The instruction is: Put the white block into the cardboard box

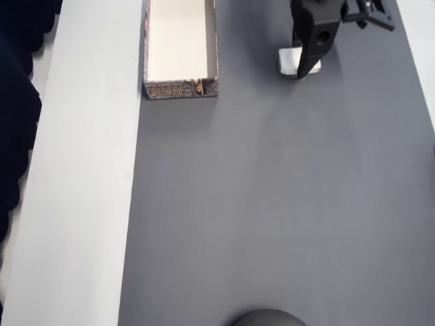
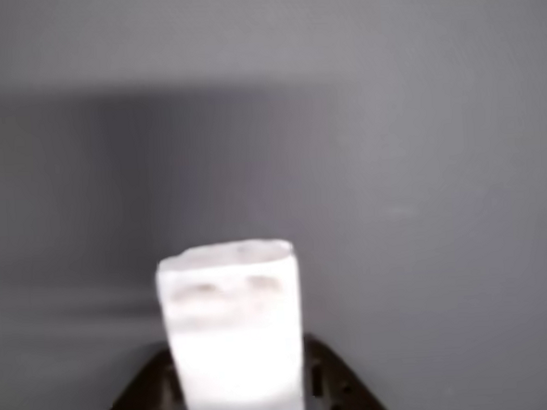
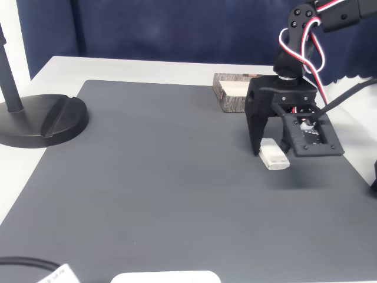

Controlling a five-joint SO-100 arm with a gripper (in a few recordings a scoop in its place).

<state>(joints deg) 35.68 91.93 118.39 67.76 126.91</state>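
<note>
The white block (image 1: 289, 59) is at the far right of the grey mat, partly covered by my black gripper (image 1: 305, 65). In the fixed view the block (image 3: 274, 155) sits between the fingers of the gripper (image 3: 273, 152), low at the mat; I cannot tell whether it touches. In the wrist view the block (image 2: 232, 310) fills the gap of the gripper (image 2: 236, 375), with dark fingers at both its sides. The cardboard box (image 1: 180, 88), cream inside with brown printed walls, stands to the left of the gripper in the overhead view, and behind it in the fixed view (image 3: 234, 101).
The grey mat (image 1: 276, 204) covers most of the white table (image 1: 82, 175). A black lamp base (image 3: 41, 121) and its pole stand at the left in the fixed view. A dark rounded object (image 1: 267, 322) lies at the mat's near edge.
</note>
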